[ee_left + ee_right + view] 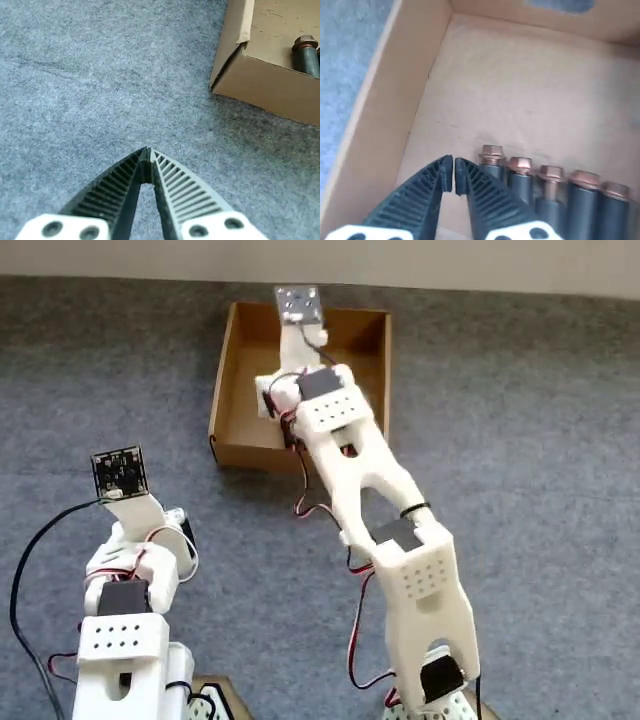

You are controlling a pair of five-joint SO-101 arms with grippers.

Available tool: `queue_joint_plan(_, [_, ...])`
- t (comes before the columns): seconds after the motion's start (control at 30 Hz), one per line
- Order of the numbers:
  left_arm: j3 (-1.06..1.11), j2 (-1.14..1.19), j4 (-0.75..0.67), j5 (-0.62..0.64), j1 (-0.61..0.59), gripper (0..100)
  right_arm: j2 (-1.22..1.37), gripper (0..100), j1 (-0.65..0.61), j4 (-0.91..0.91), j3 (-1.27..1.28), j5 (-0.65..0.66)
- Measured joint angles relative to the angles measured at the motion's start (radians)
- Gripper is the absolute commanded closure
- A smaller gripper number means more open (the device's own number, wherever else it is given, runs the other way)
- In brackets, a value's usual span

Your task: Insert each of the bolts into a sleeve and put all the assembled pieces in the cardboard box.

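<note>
Right wrist view: your right tool [454, 176] sat closed, empty, just beside the assembled pieces [551, 176] in the cardboard box [380, 120]; withdrawing sideways could have knocked them.

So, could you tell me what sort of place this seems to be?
Most likely a small robotics test bench: the white left arm and right arm stand on a grey carpet-like table cover, with a cardboard box holding sleeved bolts.

no readable text, no labels, 0 numbers (cardboard box [250, 453] plain)
</note>
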Motion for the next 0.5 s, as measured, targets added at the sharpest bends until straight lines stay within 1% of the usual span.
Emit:
queue_joint_plan(0.07, [0.000,0.000,0.000,0.000,0.000,99,0.002,98.7,-0.008,-0.072,0.069,0.000])
queue_joint_plan(0.17, [0.000,0.000,0.000,0.000,0.000,99,0.002,98.7,-0.021,-0.114,0.109,0.000])
queue_joint_plan(0.3, [0.000,0.000,0.000,0.000,0.000,99,0.005,98.7,-0.044,-0.127,0.110,0.000])
queue_joint_plan(0.5, [0.000,0.000,0.000,0.000,0.000,99,0.140,98.8,-0.035,-0.129,0.071,0.000])
